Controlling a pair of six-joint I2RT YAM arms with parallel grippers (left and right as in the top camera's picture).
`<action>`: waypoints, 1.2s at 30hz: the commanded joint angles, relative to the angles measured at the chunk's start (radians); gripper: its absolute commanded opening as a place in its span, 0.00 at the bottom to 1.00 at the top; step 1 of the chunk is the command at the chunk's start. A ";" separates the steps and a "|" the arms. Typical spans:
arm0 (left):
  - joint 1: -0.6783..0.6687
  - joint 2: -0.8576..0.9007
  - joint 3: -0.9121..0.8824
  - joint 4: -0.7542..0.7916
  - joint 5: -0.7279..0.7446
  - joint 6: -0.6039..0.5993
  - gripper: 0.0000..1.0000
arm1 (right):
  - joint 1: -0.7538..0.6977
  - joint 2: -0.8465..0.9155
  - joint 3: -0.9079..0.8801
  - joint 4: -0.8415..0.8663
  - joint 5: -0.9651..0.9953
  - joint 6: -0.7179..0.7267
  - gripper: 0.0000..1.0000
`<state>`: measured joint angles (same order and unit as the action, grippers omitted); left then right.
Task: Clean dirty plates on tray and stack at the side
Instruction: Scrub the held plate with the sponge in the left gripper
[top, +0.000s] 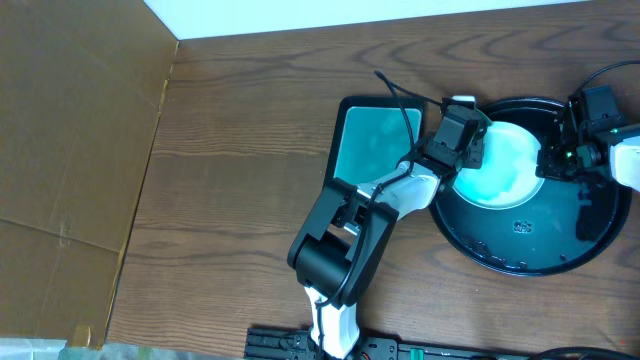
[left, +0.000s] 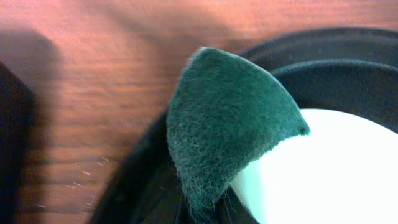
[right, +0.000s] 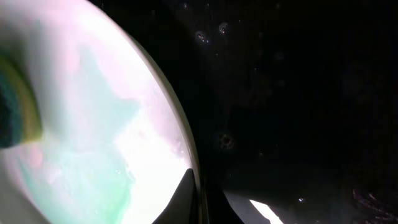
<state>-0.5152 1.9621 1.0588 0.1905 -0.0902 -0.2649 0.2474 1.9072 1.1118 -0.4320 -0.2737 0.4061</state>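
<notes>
Left arm reaches from bottom centre of the overhead view, angled up-right. Left gripper (top: 458, 140) sits over the left rim of the plate (top: 505, 165), jaws pressed together on a green scrub pad (left: 224, 130) that overhangs the plate edge. Right arm enters from the right edge. Right gripper (top: 553, 160) is clamped on the plate's right rim. Plate lies in the upper left part of the tray (top: 530, 255), at frame right.
</notes>
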 joint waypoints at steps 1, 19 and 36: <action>0.051 -0.049 -0.011 -0.009 -0.171 0.073 0.07 | 0.001 0.019 0.005 -0.015 0.064 0.003 0.01; 0.023 -0.019 -0.014 -0.204 0.418 0.006 0.07 | 0.001 0.019 0.005 -0.013 0.064 -0.003 0.01; 0.020 -0.069 0.024 -0.216 -0.252 0.004 0.07 | 0.001 0.019 0.005 -0.035 0.064 -0.003 0.01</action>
<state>-0.5354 1.9224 1.0687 -0.0189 -0.1303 -0.2836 0.2474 1.9076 1.1156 -0.4492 -0.2760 0.4068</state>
